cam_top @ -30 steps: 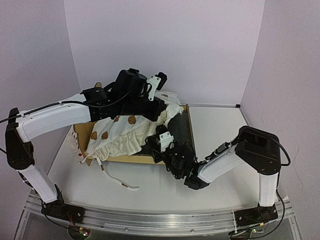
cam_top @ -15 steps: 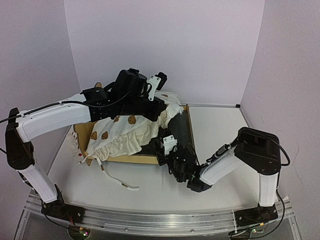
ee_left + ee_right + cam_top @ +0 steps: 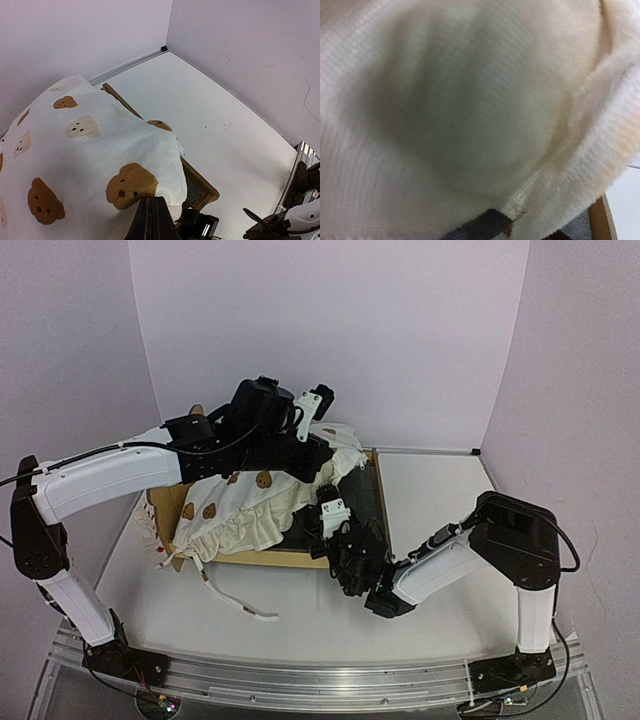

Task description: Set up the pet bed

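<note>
The pet bed lies on the white table, left of centre. It is a flat plywood frame with low rails and a dark grey felt base.

It holds 1 item: a cream ribbed cushion printed with brown and pale bear faces. The cushion is bunched over most of the base, with 1 tie trailing onto the table.

The left gripper is pinched fully closed on the cushion's raised edge. The right gripper sits at the cushion's near-right edge. Its fingers are hidden by fabric, so their spread cannot be told.
</note>
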